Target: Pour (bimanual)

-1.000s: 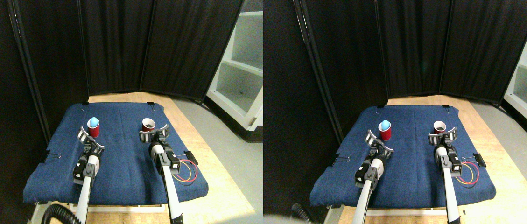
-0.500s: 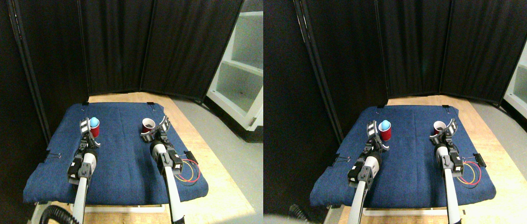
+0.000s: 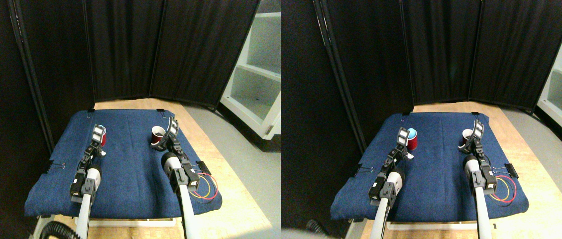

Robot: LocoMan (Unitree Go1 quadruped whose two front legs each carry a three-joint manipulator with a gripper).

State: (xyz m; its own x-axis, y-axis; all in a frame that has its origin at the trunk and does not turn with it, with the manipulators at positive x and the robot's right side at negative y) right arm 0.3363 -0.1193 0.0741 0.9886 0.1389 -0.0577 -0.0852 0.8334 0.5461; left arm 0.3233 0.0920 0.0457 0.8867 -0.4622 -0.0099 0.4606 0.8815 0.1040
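Two red cups stand on the blue cloth. The left cup holds a blue ball and is mostly hidden behind the upper jaw of my left gripper. That gripper is open and rolled on its side, right against the cup's near left side. The right cup has a dark inside with nothing visible in it. My right gripper is open and rolled too, with one jaw up at the cup's right and the other low at its near side.
The cloth covers a wooden table and is held by black clips. Red and yellow wires loop beside the right arm. Black curtains close the back. A white shelf unit stands at the right.
Both grippers have rolled from level to nearly upright and moved forward to the cups. The left jaw now covers most of the left cup. Both cups stand where they were.
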